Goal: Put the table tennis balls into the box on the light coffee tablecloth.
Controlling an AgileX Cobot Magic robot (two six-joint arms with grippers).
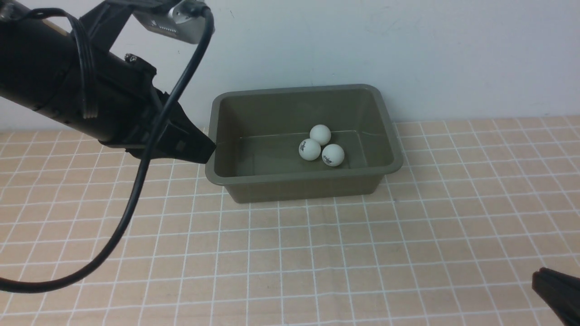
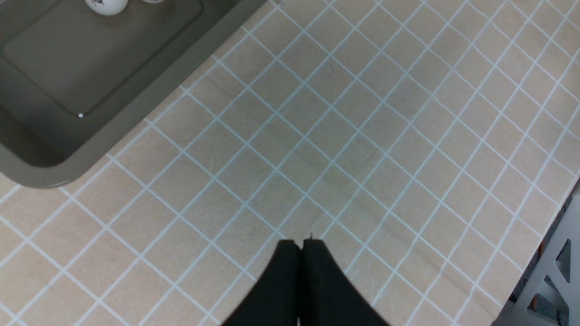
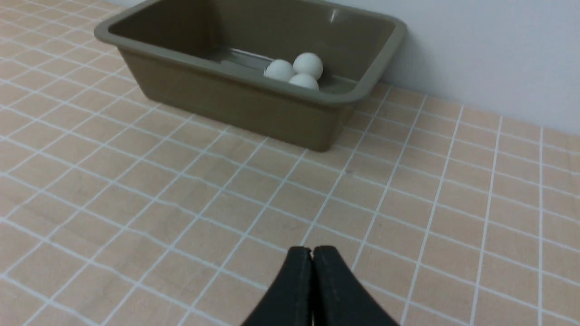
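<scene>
Left gripper [image 2: 301, 244] and right gripper [image 3: 311, 251]: jaws together, empty. Three table tennis balls [image 1: 310, 149] lie in the box [image 1: 303, 189]; task appears complete.

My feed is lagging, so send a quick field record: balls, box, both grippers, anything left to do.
balls: three table tennis balls, clustered together
where: inside the box, on its floor
box: upright on the light coffee tablecloth
left gripper: shut, empty, by the box's left side
right gripper: shut, empty, over the cloth, away from the box
left to do: no ball visible outside the box
</scene>
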